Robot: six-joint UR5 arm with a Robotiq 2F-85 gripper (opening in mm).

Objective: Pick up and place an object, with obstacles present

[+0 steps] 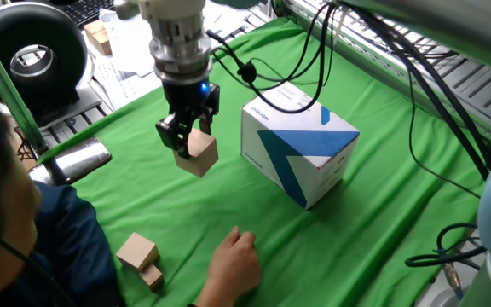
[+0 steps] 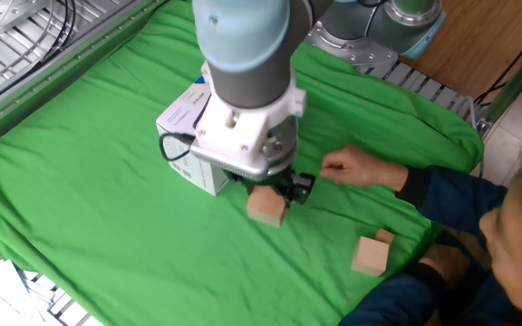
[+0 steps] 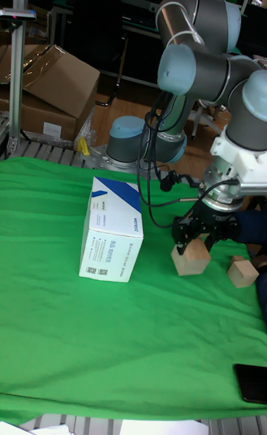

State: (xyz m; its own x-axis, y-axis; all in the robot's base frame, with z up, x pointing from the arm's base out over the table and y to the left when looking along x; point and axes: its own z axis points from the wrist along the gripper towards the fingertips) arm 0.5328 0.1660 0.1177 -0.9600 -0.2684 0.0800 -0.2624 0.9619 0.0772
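A small light-tan wooden cube, the object (image 1: 200, 152) (image 2: 266, 206) (image 3: 191, 259), hangs well above the green cloth with my gripper (image 1: 186, 139) (image 2: 275, 188) (image 3: 202, 239) shut on it. The obstacle, a large white box with blue angular shapes (image 1: 300, 141) (image 2: 181, 152) (image 3: 111, 228), stands on the cloth beside it. In one fixed view the cube is a little to the left of the box. In the tall fixed view it is to the right of the box, with a clear gap between them.
A tan block joined with a smaller block (image 1: 141, 257) (image 2: 371, 253) (image 3: 242, 271) lies on the cloth near a person. The person's hand (image 1: 231, 264) (image 2: 355, 169) rests on the cloth close to the cube. A dark phone (image 3: 252, 383) lies at the cloth's near edge.
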